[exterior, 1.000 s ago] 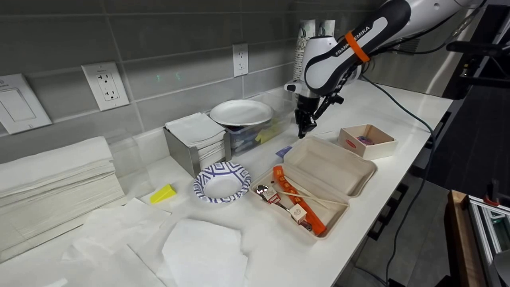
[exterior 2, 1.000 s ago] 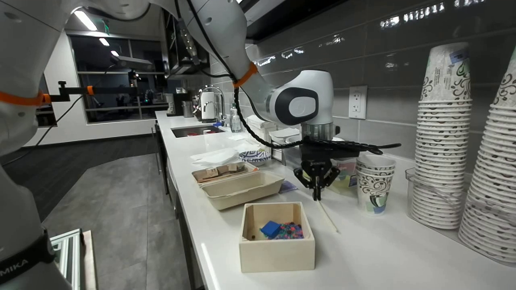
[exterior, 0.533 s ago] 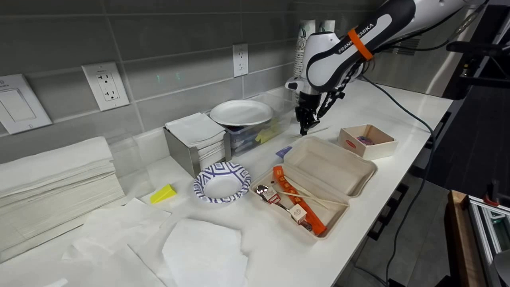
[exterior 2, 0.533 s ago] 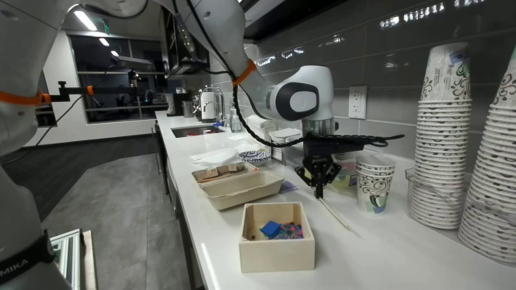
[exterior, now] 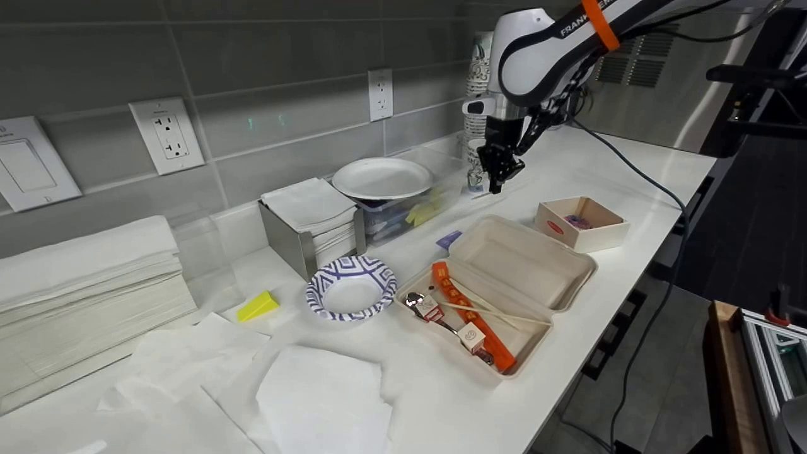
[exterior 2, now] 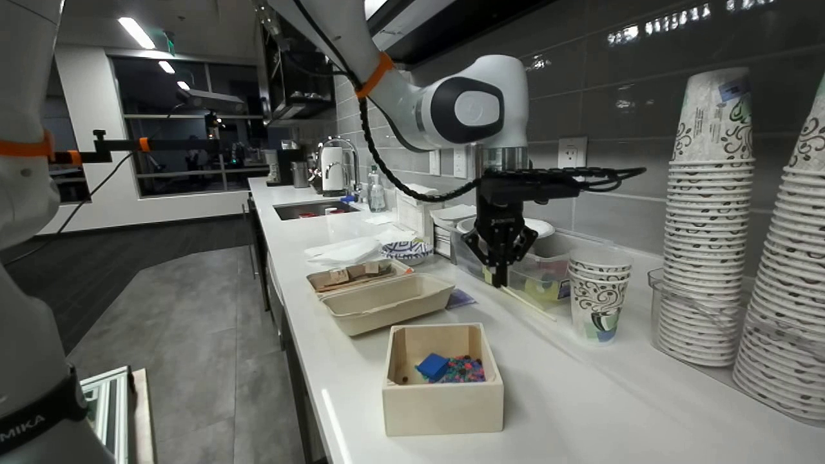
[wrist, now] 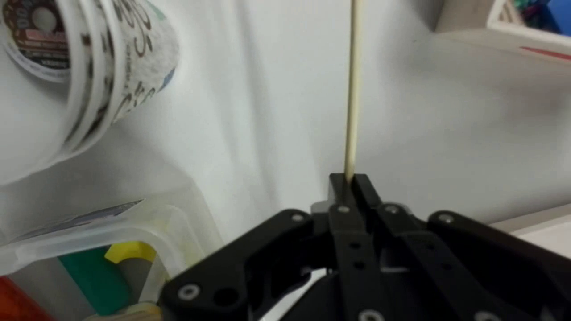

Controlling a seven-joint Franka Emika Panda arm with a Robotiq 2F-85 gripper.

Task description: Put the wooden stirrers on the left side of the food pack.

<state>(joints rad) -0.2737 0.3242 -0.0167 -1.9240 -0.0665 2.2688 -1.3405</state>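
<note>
My gripper (wrist: pixel 349 179) is shut on one thin pale wooden stirrer (wrist: pixel 353 89), which sticks out from its fingertips. In both exterior views the gripper (exterior: pixel 495 188) (exterior 2: pixel 499 280) is above the counter, and the stirrer (exterior 2: pixel 530 304) (exterior: pixel 483 195) shows beside its tips. The food pack (exterior: pixel 523 258) is an open tan clamshell box; it also shows in an exterior view (exterior 2: pixel 387 308), and the gripper is up and behind its lid. Two pale sticks (exterior: pixel 495 311), an orange-red strip (exterior: pixel 468 309) and a metal spoon (exterior: pixel 447 326) with small wooden cubes lie in its tray half.
A wooden box (exterior 2: pixel 445 409) with a blue block and colourful bits stands beside the pack's lid. Paper cups (exterior 2: pixel 599 303) and a clear bin (exterior 2: pixel 541 283) with a plate on it stand near the wall. A patterned bowl (exterior: pixel 351 293) is near the pack's tray.
My gripper has risen from close to the counter, carrying the stirrer up with it. In an exterior view it also shifted slightly right. The food pack and its contents stay unmoved.
</note>
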